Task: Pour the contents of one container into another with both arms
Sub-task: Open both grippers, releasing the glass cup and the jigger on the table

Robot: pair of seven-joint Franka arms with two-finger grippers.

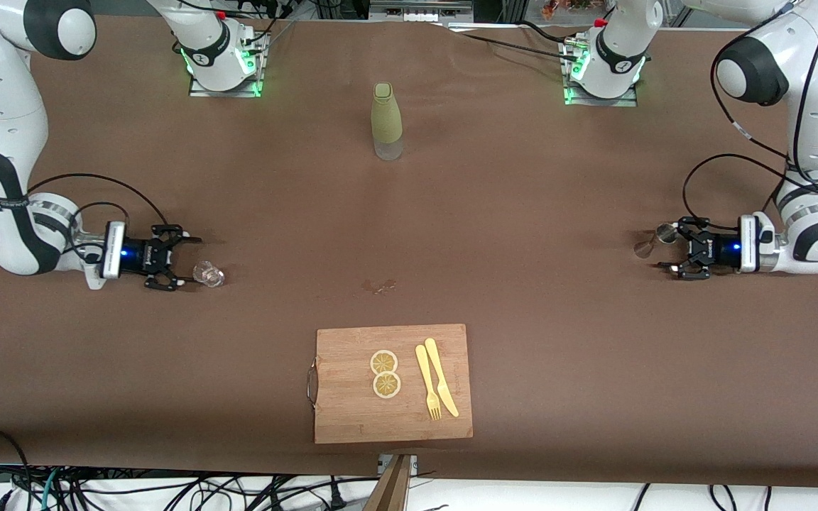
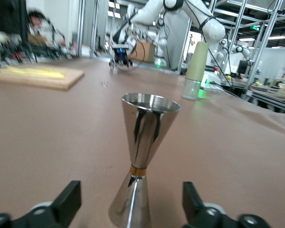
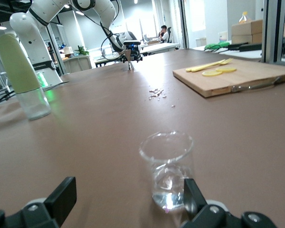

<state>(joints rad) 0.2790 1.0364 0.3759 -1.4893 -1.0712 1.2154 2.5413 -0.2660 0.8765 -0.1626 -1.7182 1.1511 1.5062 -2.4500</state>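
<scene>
Steel jigger [image 1: 654, 238] and clear glass [image 1: 209, 274] stand on the tabletop, one at each arm's end; seen from the front, the jigger sits at nine o'clock of my left gripper [image 1: 672, 250], the glass at three o'clock of my right gripper [image 1: 183, 261].

Left wrist view: fingers [image 2: 69, 202] apart, jigger [image 2: 142, 161] upright between them, unclamped.

Right wrist view: fingers [image 3: 61, 197] apart around the glass [image 3: 168, 168], which seems to hold a little liquid. I judge pouring done, both vessels set down; only backing away remains.

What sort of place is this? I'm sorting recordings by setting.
Most likely a robotics lab. Two arms are bolted to a brown-covered table, metal framing and more benches stand around it, and a person sits at a desk.
</scene>
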